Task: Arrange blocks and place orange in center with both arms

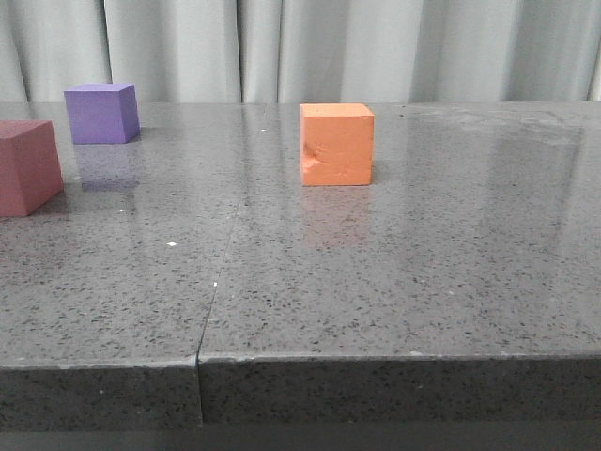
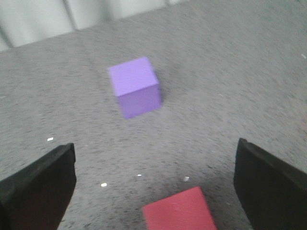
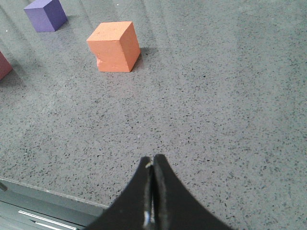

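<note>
The orange cube point(image 1: 336, 144) stands near the middle of the grey stone table point(image 1: 394, 272), its dented face toward me; it also shows in the right wrist view point(image 3: 114, 46). At the far left sits the purple cube point(image 1: 101, 113) point(image 2: 135, 87) point(image 3: 46, 14). The pink cube point(image 1: 27, 166) point(image 2: 178, 210) is at the left edge, closer to me. Neither gripper shows in the front view. My left gripper point(image 2: 154, 188) is open above the table, the pink cube low between its spread fingers point(image 2: 41, 184) and untouched. My right gripper point(image 3: 153, 164) is shut and empty, near the table's front edge.
A pale curtain point(image 1: 310, 47) hangs behind the table. A seam point(image 1: 221, 272) runs front to back through the tabletop left of centre. The table's front edge point(image 1: 376, 359) is close to my right gripper. A sliver of the pink cube point(image 3: 3, 64) shows in the right wrist view.
</note>
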Motion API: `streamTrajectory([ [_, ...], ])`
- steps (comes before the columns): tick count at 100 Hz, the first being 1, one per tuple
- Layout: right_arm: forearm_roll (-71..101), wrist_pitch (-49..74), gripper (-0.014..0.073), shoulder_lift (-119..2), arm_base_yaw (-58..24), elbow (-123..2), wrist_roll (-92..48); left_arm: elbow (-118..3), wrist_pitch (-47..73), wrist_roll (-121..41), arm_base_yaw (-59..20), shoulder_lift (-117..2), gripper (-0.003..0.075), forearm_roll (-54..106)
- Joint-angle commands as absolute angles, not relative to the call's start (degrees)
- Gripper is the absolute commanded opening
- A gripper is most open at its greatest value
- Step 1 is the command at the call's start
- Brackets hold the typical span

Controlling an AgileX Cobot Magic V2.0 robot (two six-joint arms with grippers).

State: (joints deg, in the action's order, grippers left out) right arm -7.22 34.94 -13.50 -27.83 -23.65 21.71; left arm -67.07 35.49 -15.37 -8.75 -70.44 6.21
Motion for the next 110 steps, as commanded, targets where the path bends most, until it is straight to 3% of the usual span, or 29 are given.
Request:
streamTrajectory([
  [1,-8.23,30.47,-0.0067,-13.98,-27.63,-25.08,21.40,-72.63,37.17,-18.61,-11.07,-72.43,0.0627,8.13],
  [27,-8.23,30.47,-0.0067,-13.98,-27.63,-25.08,21.40,-83.71,49.16,-36.49,-15.14,-83.25,0.0627,19.04],
  [55,-8.23,30.47,-0.0067,-13.98,-27.63,-25.08,21.40,-91.89,51.71,-57.06,-19.50,-90.82,0.0627,20.08],
  [110,-8.23,30.47,-0.0067,-13.98,-27.63,-25.08,21.40,-104.99,54.91,-58.60,-28.44,-103.79,0.0627,23.15],
])
